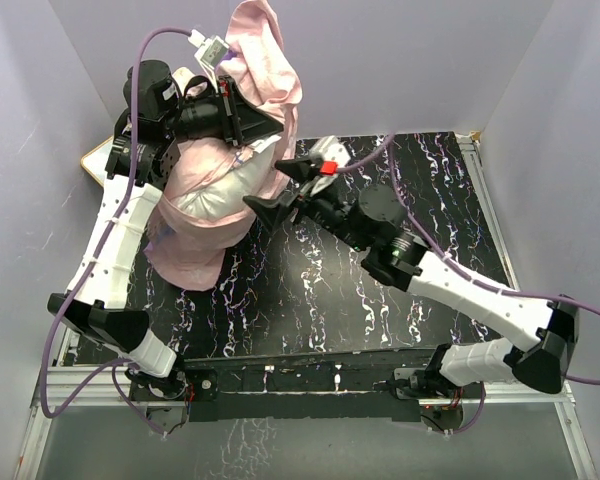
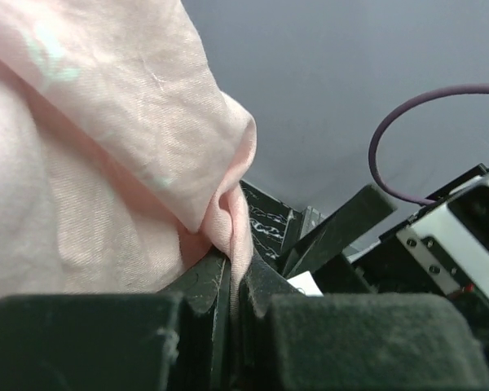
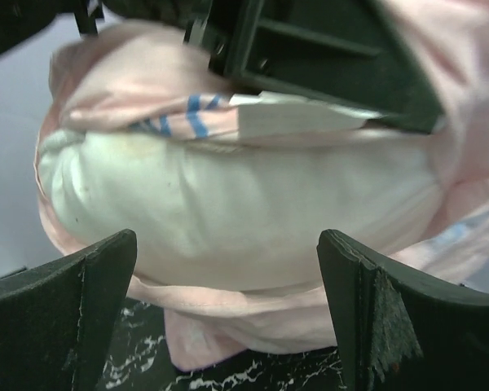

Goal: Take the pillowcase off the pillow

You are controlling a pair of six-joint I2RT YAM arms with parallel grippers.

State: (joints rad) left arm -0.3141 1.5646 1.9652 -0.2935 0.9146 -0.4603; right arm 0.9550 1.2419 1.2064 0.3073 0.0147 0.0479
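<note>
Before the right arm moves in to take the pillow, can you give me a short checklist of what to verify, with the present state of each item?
1. The left gripper is shut on a fold of the pillowcase: ok.
2. The right gripper is open: ok.
3. The white end of the pillow is bare and faces the right gripper: ok.
4. The pillow is already between the right gripper's fingers: cannot tell, the depth is unclear.
5. The pillow is free of the pillowcase: not ok, pink fabric wraps around it.
</note>
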